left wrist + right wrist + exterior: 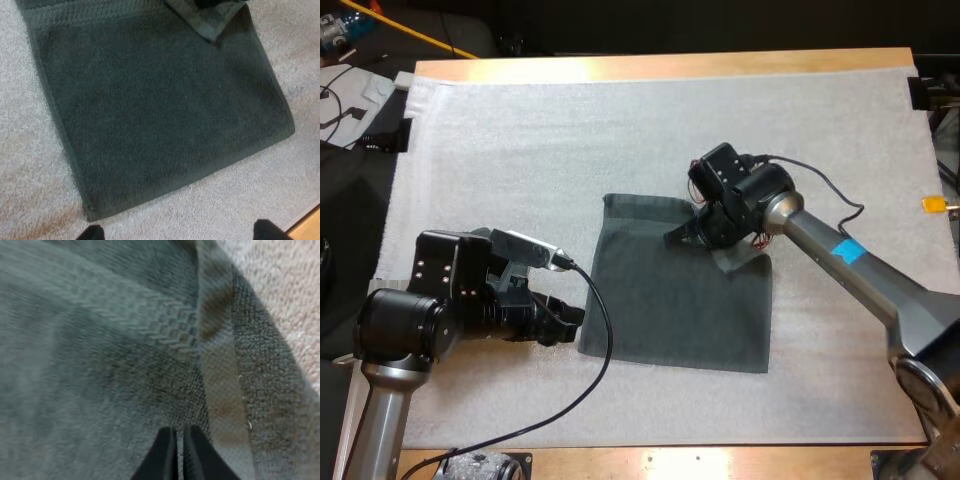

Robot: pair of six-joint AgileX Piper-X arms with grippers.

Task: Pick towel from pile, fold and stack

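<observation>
One dark grey-green towel (670,290) lies flat, single layer, mid-mat on the white mat (520,150); no pile or stack to be seen.

Right gripper (685,235) is down on the towel's far right corner; its fingers are pressed together (178,450), holding nothing, though that corner (738,260) is turned over onto the towel; the flap also shows from the left wrist (205,22).

Left gripper (562,320) hovers just beside the towel's left edge near the near left corner; fingers (90,232) spread, clear of the cloth, holding nothing.

Handling, judged: terry cloth, light, soft and limp; no stiffness, so it will sag and drag from any single hold; grippy rather than slippery; not fragile. Best taken at corners or hems, two corners of one edge at once to keep the fold square; a mid-panel pinch would bunch it.

Orientation: close to square from above, so the long axis is hard to call, probably far-to-near; the woven band sits by the far hem; the edges are skewed slightly against the mat's edges.
</observation>
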